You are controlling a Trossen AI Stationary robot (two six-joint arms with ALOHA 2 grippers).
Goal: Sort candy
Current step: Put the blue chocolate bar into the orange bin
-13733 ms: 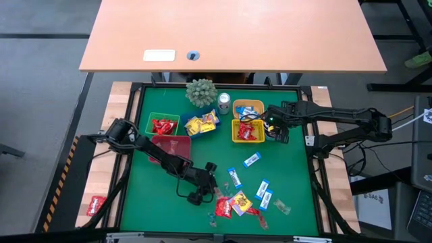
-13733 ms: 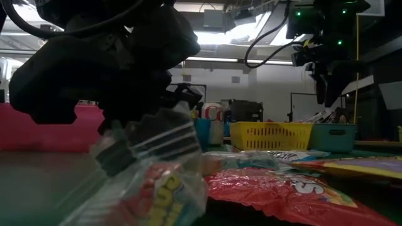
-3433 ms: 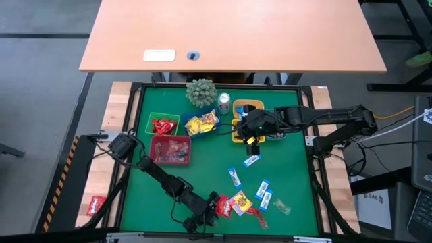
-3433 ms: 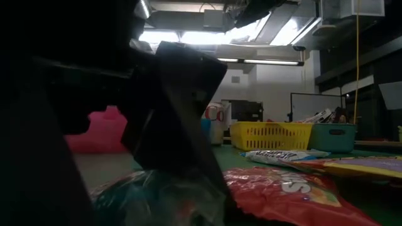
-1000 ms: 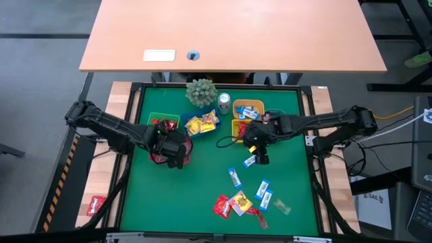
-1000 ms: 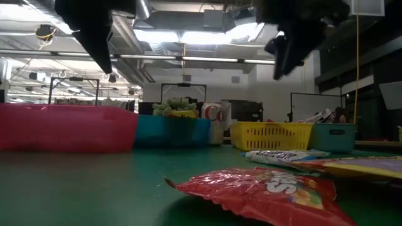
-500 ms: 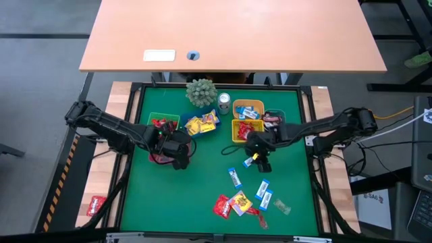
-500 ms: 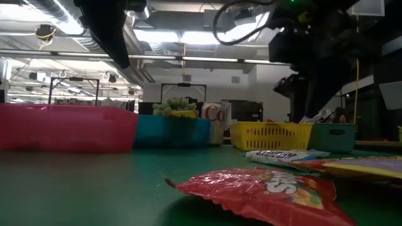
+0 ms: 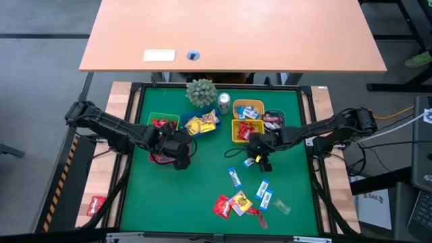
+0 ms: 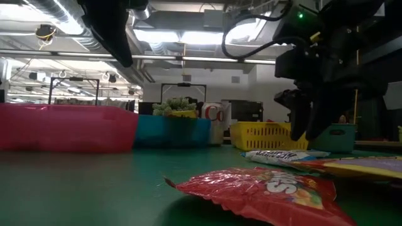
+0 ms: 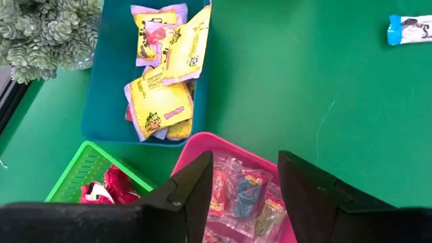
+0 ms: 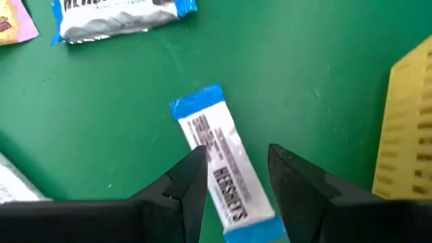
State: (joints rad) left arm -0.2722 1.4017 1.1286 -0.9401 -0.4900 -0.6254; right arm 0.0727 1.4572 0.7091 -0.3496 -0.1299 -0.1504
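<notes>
Presently, right gripper (image 12: pixel 233 179) straddles the Hershey's bar (image 12: pixel 216 162), jaws apart; off-centre closure risks skidding it.

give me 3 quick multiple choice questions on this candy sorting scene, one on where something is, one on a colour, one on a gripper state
1. Where does the left gripper hang?
A. over the pink bin
B. over the orange bin
C. over the loose sweets at the mat's near edge

2. What colour is the bin holding the yellow-wrapped sweets?
A. green
B. blue
C. pink

3. How does the right gripper stand?
A. shut on the silver can
B. open, with a blue-and-white bar between its fingers
C. shut on a red sweet

Key:
1 A: the left gripper hangs at a tilt over the pink bin.
2 B: the yellow-wrapped sweets lie in the blue bin.
3 B: the right gripper has its fingers apart on either side of the blue-and-white bar, which lies flat on the mat.
</notes>
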